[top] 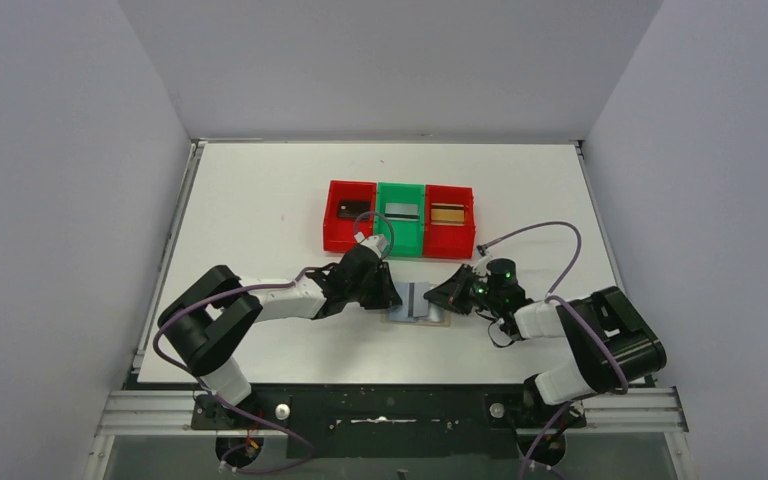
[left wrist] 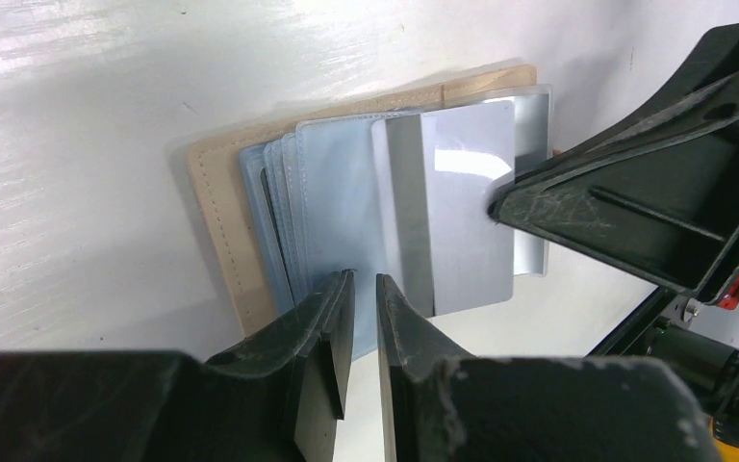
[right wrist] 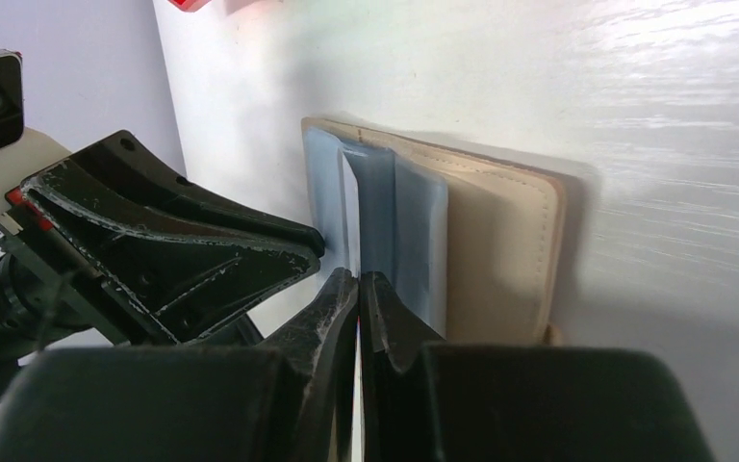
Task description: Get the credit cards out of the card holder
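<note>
The beige card holder (top: 418, 302) lies open on the table between my two grippers, its light blue sleeves fanned out (left wrist: 332, 192). A silver-grey credit card (left wrist: 467, 212) sticks halfway out of one sleeve. My left gripper (left wrist: 366, 281) is nearly shut, pinching the near edge of a blue sleeve of the card holder (right wrist: 500, 250). My right gripper (right wrist: 359, 279) is shut on the card's outer edge, and the card shows there only edge-on (right wrist: 346, 217). In the top view the left gripper (top: 392, 293) and right gripper (top: 438, 297) face each other across the holder.
Behind the holder stand three joined bins: a red bin (top: 334, 228) with a dark card (top: 353, 209), a green bin (top: 400, 240) with a silver card (top: 401, 211), a red bin (top: 450, 240) with a gold card (top: 448, 213). Grey walls enclose the table.
</note>
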